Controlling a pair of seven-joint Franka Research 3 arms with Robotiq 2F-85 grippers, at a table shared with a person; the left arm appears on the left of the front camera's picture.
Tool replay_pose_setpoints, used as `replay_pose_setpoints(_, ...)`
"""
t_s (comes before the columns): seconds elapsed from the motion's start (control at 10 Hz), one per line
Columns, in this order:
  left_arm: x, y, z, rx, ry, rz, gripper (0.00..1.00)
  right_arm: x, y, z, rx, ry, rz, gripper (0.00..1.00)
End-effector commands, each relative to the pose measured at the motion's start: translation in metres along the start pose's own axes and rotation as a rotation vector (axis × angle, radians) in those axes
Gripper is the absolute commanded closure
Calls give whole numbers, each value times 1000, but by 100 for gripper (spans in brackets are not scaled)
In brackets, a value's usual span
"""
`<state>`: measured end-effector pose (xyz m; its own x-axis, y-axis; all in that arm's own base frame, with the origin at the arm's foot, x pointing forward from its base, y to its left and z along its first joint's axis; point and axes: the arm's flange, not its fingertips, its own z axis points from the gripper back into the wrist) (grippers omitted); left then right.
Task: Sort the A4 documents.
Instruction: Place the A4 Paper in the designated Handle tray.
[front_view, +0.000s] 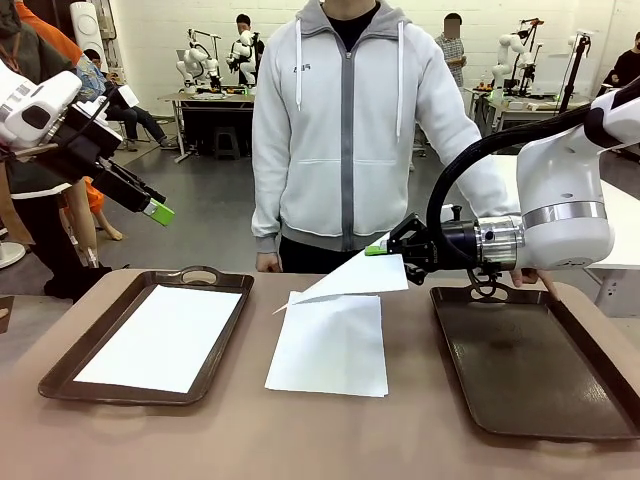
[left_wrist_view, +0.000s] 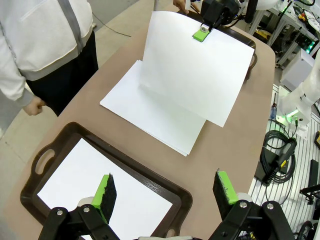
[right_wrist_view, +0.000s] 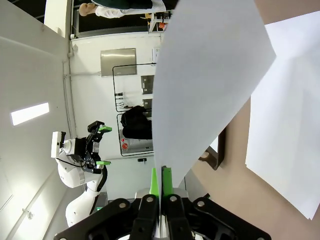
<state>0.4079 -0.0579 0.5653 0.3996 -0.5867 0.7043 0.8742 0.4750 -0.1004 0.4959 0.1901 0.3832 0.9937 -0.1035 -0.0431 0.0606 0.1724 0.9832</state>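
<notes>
Currently your right gripper (front_view: 380, 249) is clenched on the middle of an edge of the lifted sheet (front_view: 355, 280), whose long axis runs crosswise to the fingers, its far edge apparently touching the stack (front_view: 330, 350). Behind the fingers, the right tray (front_view: 530, 370) lies empty, nearest this arm. Farther off, the left tray (front_view: 120, 394) holds a single sheet (front_view: 165, 335); the left gripper (front_view: 157, 211) hangs released above it.

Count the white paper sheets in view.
3: one sheet in the left tray, a second sheet flat on the bare table, a third sheet pinched by the right gripper. More may hide beneath the flat ones.
</notes>
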Motion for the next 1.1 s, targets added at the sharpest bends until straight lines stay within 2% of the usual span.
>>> replay_pose_setpoints(0.0, -2, 0, 1, -3, -4, -18, 0, 0, 0, 0, 0, 0, 0, 99)
replay_pose_setpoints(0.2, -2, 0, 1, -3, -4, -18, 0, -11, -3, 49, -42, -86, 82, 99)
replay_pose_setpoints(0.3, -2, 0, 1, -3, -4, -18, 0, -11, 0, 67, -60, -91, 108, 99)
replay_pose_setpoints(0.4, -2, 0, 1, -3, -4, -18, 0, -8, 4, 86, -109, -62, 153, 99)
replay_pose_setpoints(0.5, -2, 0, 1, -3, -4, -18, 0, -1, 6, 101, -169, 8, 186, 99)
replay_pose_setpoints(0.8, -2, 0, 1, -3, -4, -18, 0, 26, 3, 136, -128, 220, 399, 99)
replay_pose_setpoints(1.0, -2, 0, 1, -3, -4, -18, 0, 43, -18, 150, -171, 279, 446, 99)
